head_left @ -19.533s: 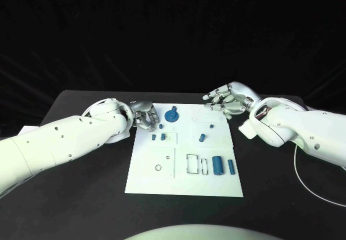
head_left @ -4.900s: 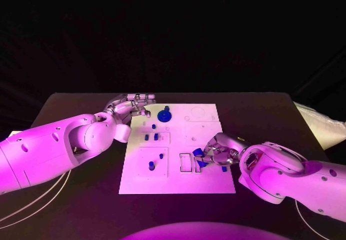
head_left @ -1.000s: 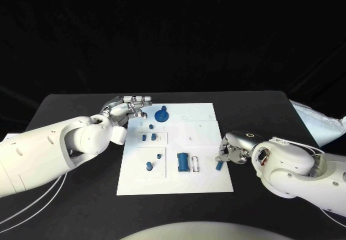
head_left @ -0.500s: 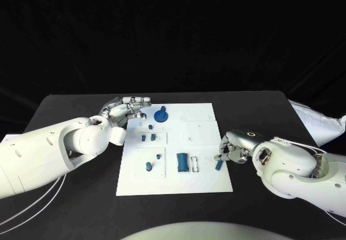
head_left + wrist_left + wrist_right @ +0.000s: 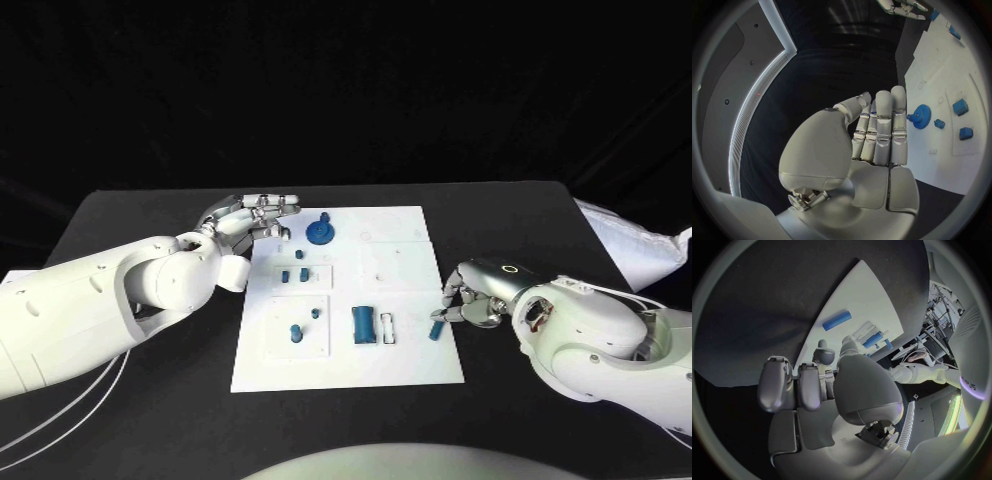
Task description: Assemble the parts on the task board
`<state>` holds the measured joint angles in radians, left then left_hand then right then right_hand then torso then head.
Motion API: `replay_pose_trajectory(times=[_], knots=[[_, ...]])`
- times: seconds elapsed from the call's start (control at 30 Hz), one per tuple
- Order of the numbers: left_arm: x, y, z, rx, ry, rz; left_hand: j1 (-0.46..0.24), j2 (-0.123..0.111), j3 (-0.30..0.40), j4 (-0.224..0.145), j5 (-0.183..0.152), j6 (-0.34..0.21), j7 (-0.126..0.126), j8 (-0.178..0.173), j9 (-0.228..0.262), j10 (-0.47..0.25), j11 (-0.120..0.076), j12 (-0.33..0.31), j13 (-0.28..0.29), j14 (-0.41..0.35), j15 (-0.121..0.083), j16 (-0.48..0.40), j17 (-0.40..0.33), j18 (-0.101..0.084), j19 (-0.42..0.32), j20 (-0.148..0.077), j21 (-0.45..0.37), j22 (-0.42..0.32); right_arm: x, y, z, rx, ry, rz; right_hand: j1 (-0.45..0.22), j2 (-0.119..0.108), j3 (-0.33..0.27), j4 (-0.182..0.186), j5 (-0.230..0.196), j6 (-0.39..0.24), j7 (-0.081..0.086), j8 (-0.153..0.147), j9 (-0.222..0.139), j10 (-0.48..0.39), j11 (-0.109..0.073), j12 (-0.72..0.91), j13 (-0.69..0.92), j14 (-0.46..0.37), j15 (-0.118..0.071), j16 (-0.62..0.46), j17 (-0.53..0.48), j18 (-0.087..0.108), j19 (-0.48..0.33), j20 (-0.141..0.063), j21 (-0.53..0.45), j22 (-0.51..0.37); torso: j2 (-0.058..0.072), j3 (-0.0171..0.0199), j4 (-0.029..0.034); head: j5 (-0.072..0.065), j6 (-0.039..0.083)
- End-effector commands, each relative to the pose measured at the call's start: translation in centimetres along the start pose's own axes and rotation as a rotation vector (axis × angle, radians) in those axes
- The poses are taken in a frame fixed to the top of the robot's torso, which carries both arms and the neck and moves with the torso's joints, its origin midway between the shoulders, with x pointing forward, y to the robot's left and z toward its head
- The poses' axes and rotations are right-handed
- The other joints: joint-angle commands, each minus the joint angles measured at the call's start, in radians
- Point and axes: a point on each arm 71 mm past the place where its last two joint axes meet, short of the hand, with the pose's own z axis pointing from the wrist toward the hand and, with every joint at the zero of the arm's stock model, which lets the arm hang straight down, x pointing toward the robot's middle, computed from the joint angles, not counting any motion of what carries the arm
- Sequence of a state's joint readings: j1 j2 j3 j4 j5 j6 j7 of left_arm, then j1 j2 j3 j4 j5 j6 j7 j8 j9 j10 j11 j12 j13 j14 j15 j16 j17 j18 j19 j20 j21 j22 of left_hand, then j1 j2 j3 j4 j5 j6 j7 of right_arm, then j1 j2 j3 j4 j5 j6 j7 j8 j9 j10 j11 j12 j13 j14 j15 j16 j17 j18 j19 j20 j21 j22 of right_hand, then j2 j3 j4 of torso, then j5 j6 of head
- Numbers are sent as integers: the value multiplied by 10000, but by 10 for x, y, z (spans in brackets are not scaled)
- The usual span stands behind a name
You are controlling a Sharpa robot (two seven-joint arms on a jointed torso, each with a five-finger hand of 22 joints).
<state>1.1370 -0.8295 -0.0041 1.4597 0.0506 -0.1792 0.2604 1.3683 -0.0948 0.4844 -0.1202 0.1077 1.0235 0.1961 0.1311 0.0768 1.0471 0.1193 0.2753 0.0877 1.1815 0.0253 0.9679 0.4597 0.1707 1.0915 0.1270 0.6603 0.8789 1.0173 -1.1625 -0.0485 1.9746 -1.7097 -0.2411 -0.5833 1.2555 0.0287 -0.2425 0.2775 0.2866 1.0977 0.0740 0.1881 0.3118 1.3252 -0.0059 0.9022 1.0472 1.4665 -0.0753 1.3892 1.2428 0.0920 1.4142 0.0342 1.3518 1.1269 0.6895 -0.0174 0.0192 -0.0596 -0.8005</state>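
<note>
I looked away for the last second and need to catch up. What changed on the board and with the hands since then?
Nothing on the task board visibly moved. The right hand stays beside the slim blue cylinder at the board's right edge; the left hand remains near the gear, holding nothing.

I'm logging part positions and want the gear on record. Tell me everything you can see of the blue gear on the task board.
The blue gear is a round toothed wheel, plastic-looking, with a small raised stub at its centre. It lies flat at the far end of the white task board, towards the left side. The left robot hand hovers just beside it, fingers straight and together, not touching it. Several small blue parts sit nearer the robot.
</note>
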Motion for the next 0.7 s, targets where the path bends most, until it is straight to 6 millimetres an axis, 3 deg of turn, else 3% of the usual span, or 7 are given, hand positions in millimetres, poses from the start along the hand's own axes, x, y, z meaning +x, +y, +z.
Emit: replay_pose_trajectory(times=[0.03, 0.33, 0.7], knots=[[2, 0, 0, 54, 208, -27, 0, 85, -69, 12, 42, -82, -7, 56, -12, -88, 11, 46, -10, -82, 17, -46, -9, 127, 14, -26, -56, -13, 2, -1, -1, 101, 212, -141, -116, 31, 1, 69, 45, 90, -3, -58, 20, 70, 18, 57, 29, 505, 16, -28, 23, -94, 29, 8, 38, 23, 0, -1, 3, -7, -8], [2, 0, 0, 56, 203, -25, 0, 85, -69, 12, 42, -82, -7, 56, -12, -88, 11, 46, -10, -82, 17, -46, -9, 127, 14, -26, -56, -13, 10, -1, -1, 174, 783, -178, -202, 219, -17, 129, 83, 158, -25, -47, 62, 145, 2, 169, 130, 523, 8, 13, 96, -103, 50, 10, 62, 68, 8, -3, 10, -68, 28], [2, 0, 0, 52, 196, -27, 0, 85, -69, 12, 42, -82, -7, 56, -12, -88, 11, 46, -10, -82, 17, -46, -9, 127, 14, -26, -56, -13, 15, 0, 0, 180, 1167, -282, -292, 412, -37, 130, 97, 240, -55, -37, 102, 241, -22, 307, 251, 540, -6, 62, 179, -107, 69, 2, 78, 97, 4, 0, 8, -66, -10]])
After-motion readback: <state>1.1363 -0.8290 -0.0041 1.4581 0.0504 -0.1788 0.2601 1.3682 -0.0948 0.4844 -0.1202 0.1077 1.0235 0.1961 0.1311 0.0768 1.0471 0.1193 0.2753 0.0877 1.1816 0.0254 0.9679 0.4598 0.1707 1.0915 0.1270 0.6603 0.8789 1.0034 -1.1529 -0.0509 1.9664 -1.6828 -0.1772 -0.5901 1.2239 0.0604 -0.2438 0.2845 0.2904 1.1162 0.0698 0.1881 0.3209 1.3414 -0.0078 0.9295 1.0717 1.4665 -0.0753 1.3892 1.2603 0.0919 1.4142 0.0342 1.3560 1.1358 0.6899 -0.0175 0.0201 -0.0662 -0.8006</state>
